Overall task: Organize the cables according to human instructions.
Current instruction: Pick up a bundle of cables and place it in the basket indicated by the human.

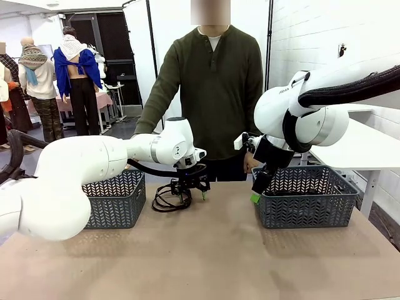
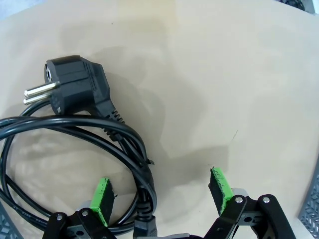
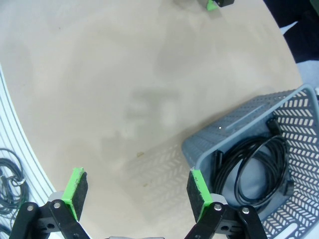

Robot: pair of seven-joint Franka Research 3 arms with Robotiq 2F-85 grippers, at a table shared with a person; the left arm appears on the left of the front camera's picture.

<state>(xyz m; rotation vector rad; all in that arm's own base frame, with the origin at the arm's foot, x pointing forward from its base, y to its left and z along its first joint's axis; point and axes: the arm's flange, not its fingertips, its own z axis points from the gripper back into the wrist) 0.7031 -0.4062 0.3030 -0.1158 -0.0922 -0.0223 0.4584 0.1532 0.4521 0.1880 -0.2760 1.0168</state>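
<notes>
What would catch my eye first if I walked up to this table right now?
Probably the left tool, jaws open, poised right over a coiled black cable lying on the table beside the left grey basket; its chunky plug shows at the upper left of the left wrist view. Next, the right tool, also open, at the right basket, where another cable already lies. A person stands watching across the table.
</notes>
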